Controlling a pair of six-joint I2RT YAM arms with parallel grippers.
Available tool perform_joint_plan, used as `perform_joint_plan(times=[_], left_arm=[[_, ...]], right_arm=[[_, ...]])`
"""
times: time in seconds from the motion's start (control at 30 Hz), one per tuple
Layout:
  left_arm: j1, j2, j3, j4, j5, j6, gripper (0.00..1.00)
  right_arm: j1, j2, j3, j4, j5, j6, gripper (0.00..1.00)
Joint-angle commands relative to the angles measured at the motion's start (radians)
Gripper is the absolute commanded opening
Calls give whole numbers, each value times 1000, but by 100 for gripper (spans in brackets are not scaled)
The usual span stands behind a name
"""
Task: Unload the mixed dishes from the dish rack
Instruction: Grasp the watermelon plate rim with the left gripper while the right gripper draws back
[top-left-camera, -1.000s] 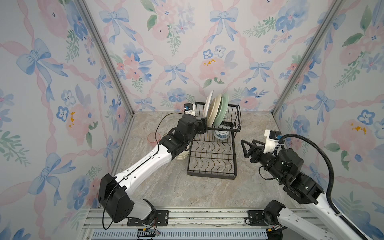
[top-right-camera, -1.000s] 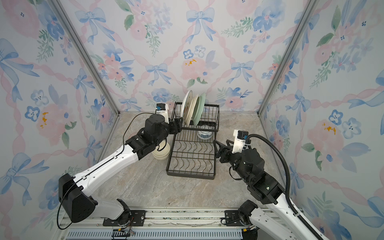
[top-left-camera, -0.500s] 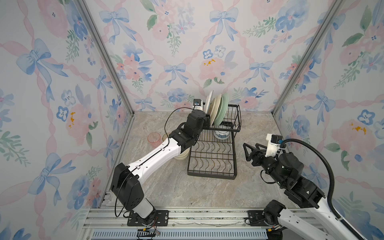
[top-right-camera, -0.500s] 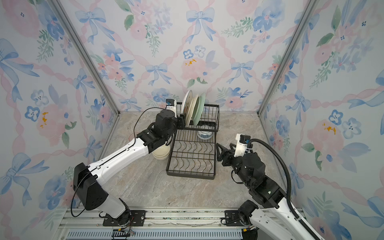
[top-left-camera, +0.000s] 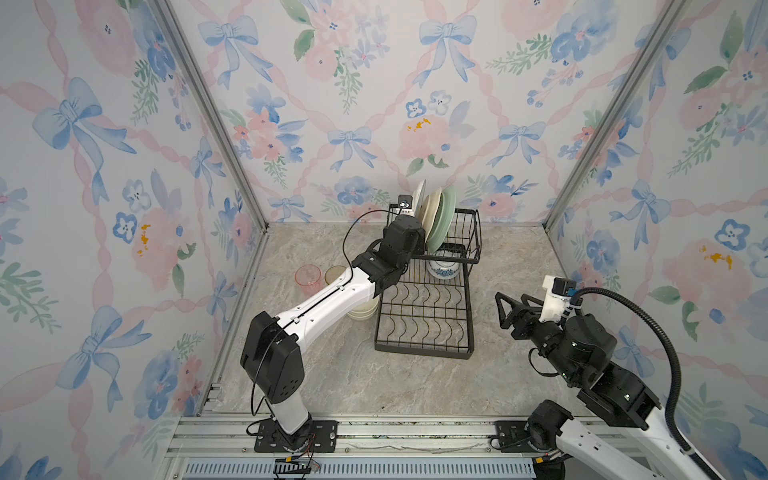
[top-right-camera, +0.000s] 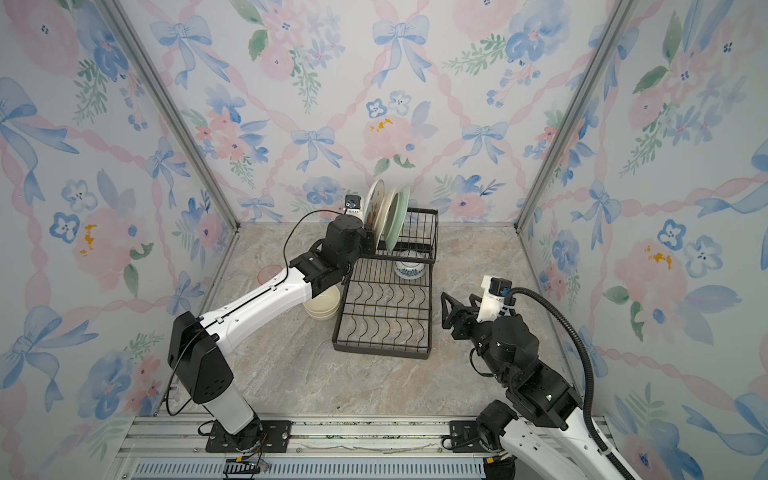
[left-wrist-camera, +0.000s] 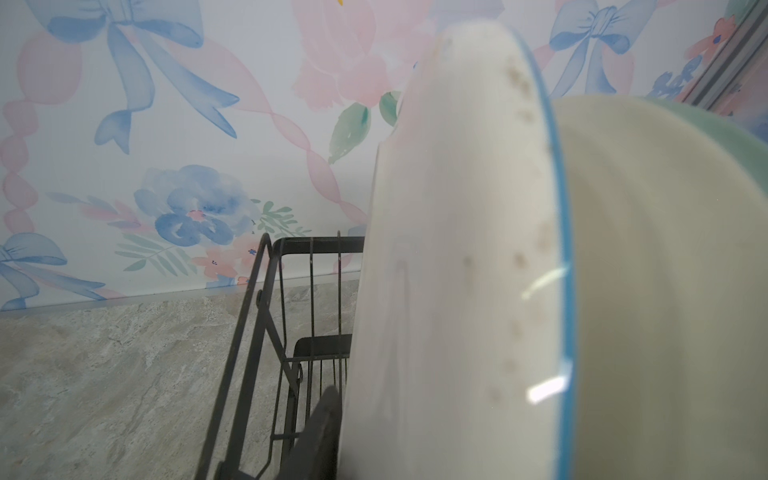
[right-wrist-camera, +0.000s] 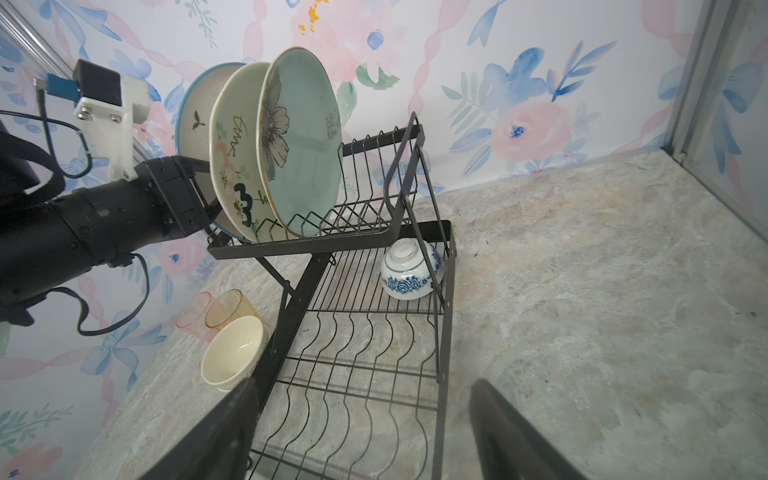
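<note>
The black wire dish rack stands mid-table. Its raised tier holds three upright plates: a white blue-rimmed plate, a cream plate and a pale green plate. A blue-and-white bowl lies upside down under that tier. My left gripper straddles the white plate. One finger lies against the plate's back and the other is hidden behind it. My right gripper hangs open and empty to the right of the rack.
On the table left of the rack are stacked cream bowls, a pink tumbler and a yellow tumbler. Flowered walls close in the back and both sides. Bare marble lies between the rack and my right arm.
My left gripper moved right from the rack's left edge onto the white plate, and its jaws narrowed round it. My right gripper drew back slightly towards the right.
</note>
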Motion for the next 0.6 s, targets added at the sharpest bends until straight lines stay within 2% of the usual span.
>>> perform_joint_plan(times=[0.0,0.07,0.43,0.57], left_arm=[[6,30,24,-1,-5,-8,30],[7,34,28,-1,-5,-8,28],[8,36,55,0,1,-2,0],[9,38,76,0,-5,17,0]], right_arm=[[-10,-13,13,-75,60,15,83],[-13,-11,21,-94,68,10,83],[-44,-6,46,-150,105,10,85],[-59,4,49,-153,105,3,85]])
